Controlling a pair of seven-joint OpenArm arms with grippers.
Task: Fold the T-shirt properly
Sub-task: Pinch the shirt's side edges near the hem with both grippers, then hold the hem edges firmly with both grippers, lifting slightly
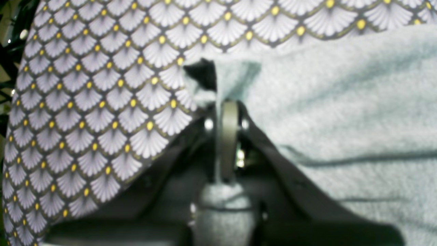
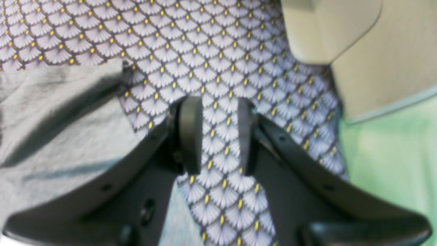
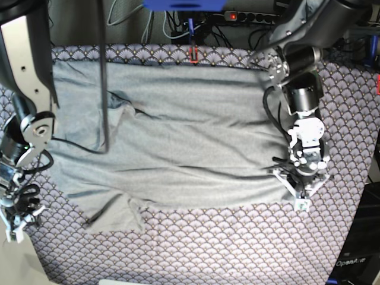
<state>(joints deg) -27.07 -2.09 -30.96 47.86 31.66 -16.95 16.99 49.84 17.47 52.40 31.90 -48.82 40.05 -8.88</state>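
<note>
The light grey T-shirt [image 3: 178, 148] lies spread flat across the patterned tablecloth [image 3: 208, 249], with one sleeve [image 3: 113, 215] sticking out at the front left. At the shirt's front right corner my left gripper [image 3: 301, 202] points down. In the left wrist view the left gripper [image 1: 226, 104] is shut on a pinched fold of T-shirt [image 1: 341, 112] fabric. My right gripper [image 3: 14, 228] hangs off the shirt's left edge. In the right wrist view the right gripper [image 2: 218, 106] is open over bare tablecloth [image 2: 205, 51], with nothing between its fingers and the T-shirt [image 2: 61, 112] just to its left.
A black cable [image 3: 105, 89] hangs over the shirt's left part. A power strip [image 3: 249, 16] and wires sit behind the table. The table's corner, with a beige surface [image 2: 375, 51] and green floor [image 2: 392, 153] beyond it, lies right of the right gripper.
</note>
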